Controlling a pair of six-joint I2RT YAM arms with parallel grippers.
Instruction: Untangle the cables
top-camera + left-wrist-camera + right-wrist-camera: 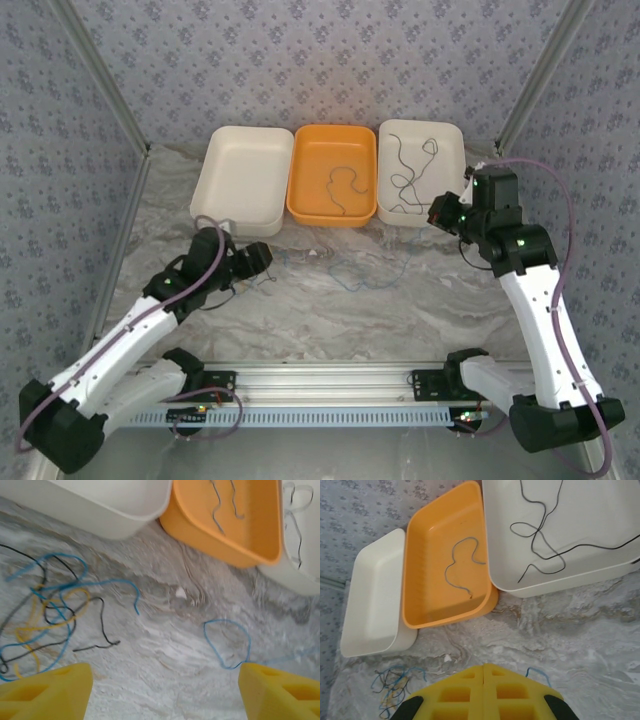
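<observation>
Surface: a grey marbled surface carries three trays in a row along its far edge, with loose cables nearer the arms.
Left tray: a white rectangular plastic tray with a bare inside.
Middle tray: an orange rectangular plastic tray, touching the trays on either side of it.
Right tray: a second white rectangular plastic tray.
Sorted cables: one thin grey wavy cable lies in the orange tray. Thin black curly cable strands lie in the right white tray, and I cannot tell whether they are one piece or two.
Knotted cables: a tangle of blue, black and yellow thin cables lies on the left part of the surface, near the white left tray and outside every tray.
Loose cable: a single thin blue cable lies apart from the tangle near the middle of the surface, curled into a loop.
Left end effector: the left end effector is over the surface between tangle and loop, with its yellow fingers spread wide and nothing between them.
Right end effector: the right end effector is at the near right corner of the right white tray, with its yellow fingers pressed together and the loose blue cable held in them.
</observation>
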